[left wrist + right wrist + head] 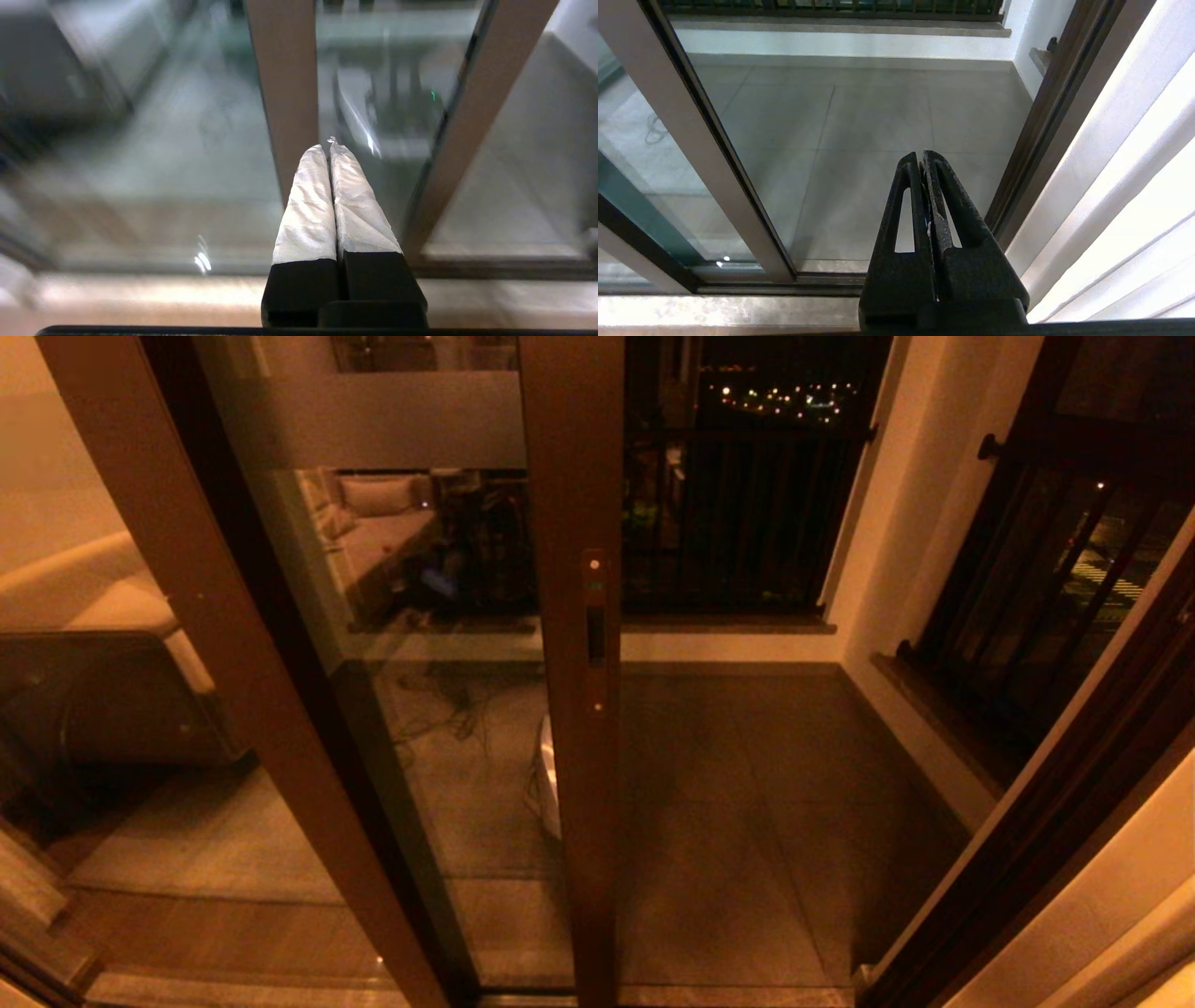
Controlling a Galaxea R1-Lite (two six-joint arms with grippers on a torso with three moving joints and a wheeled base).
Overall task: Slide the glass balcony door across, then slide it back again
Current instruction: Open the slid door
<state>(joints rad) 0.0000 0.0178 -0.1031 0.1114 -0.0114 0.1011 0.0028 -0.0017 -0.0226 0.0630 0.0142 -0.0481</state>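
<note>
The glass balcony door stands left of centre in the head view, with a frosted band across its top. Its dark brown leading stile carries a lock strip, and the doorway to its right is open. Neither gripper shows in the head view. My left gripper is shut, empty, its white-wrapped fingertips close in front of the glass beside a brown stile; I cannot tell whether they touch. My right gripper is shut and empty, hanging before the open doorway, right of the door's stile.
Grey balcony floor tiles lie beyond the opening, with a dark railing behind. The brown door jamb and a white curtain bound the right side. A floor track runs below. Something white lies behind the stile.
</note>
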